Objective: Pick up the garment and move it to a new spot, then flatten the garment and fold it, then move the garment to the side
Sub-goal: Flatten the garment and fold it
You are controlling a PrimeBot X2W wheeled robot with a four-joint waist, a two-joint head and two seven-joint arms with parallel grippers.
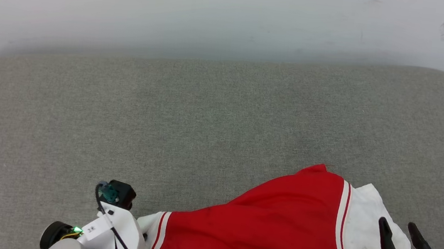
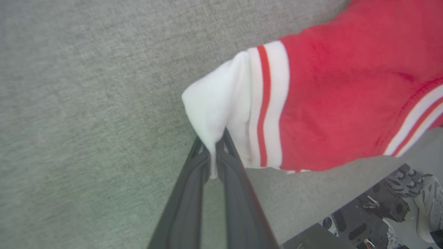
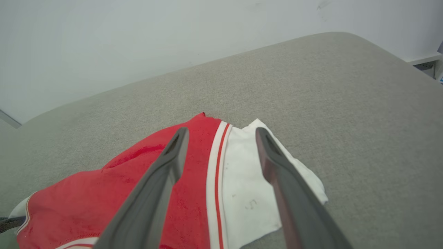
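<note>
Tightly, garment (image 2: pixel 322 93) sleeve between left jaws, right jaws spread, perhaps above

The garment (image 1: pixel 276 231) is showing a bright red body, white sleeves, and red-and-white stripes lining each sleeve seam and one curved edge. The cushion (image 1: pixel 206 118) beneath is showing a mottled grey-green weave. The wall (image 1: pixel 176 10) is looking pale grey-white. The left gripper (image 2: pixel 216 141) and right gripper (image 3: pixel 221 133) are showing dark grey fingers.
</note>
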